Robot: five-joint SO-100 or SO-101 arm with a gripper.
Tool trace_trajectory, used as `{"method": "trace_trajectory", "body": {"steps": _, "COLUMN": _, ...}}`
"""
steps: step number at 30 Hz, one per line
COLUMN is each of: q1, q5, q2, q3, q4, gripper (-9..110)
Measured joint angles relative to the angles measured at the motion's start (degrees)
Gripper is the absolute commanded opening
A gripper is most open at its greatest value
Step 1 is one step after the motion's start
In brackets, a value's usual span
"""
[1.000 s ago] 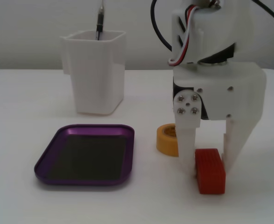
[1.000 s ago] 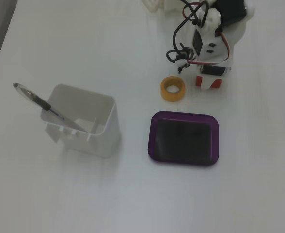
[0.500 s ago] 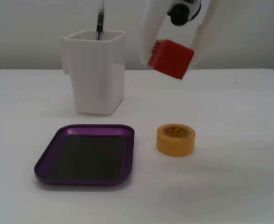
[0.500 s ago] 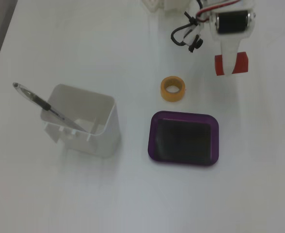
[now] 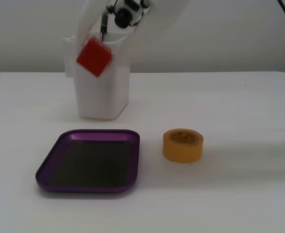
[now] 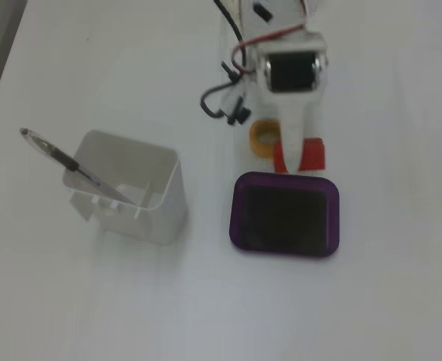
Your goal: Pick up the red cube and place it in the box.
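**Red cube held in the air above the table**

In a fixed view from the front, the tray [image 5: 88, 162] lies at the left on the white table [image 5: 239, 194], purple-rimmed with a dark floor. Behind it stands the white cup [image 5: 102, 94]. The cube [image 5: 94, 57] hangs tilted in front of the cup's upper part, clear of the table, clamped by the gripper [image 5: 98, 46] that comes down from the top edge. To the right of the tray, apart from it, sits the yellow tape roll [image 5: 182, 144].

In a fixed view from above, the cup [image 6: 134, 188] is at the left with a pen [image 6: 71, 164] leaning in it. Right of it lies the tray [image 6: 285, 214]. Just above the tray's upper edge in the picture, the fingers [image 6: 290, 139] are closed on the cube [image 6: 302, 155], with the tape roll [image 6: 264, 137] partly hidden beside the arm.
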Motion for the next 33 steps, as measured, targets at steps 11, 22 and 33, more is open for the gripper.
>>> {"method": "trace_trajectory", "body": {"steps": 11, "q1": 2.3, "q5": -0.4, "q2": -15.5, "q3": 0.2, "q4": -5.2, "gripper": -1}}
{"method": "trace_trajectory", "body": {"steps": 22, "q1": 5.7, "q5": -0.4, "q2": -18.8, "q3": 0.2, "q4": -5.3, "gripper": -1}}
{"method": "trace_trajectory", "body": {"steps": 33, "q1": 5.5, "q5": -0.4, "q2": -18.8, "q3": 0.2, "q4": -5.3, "gripper": 6}}
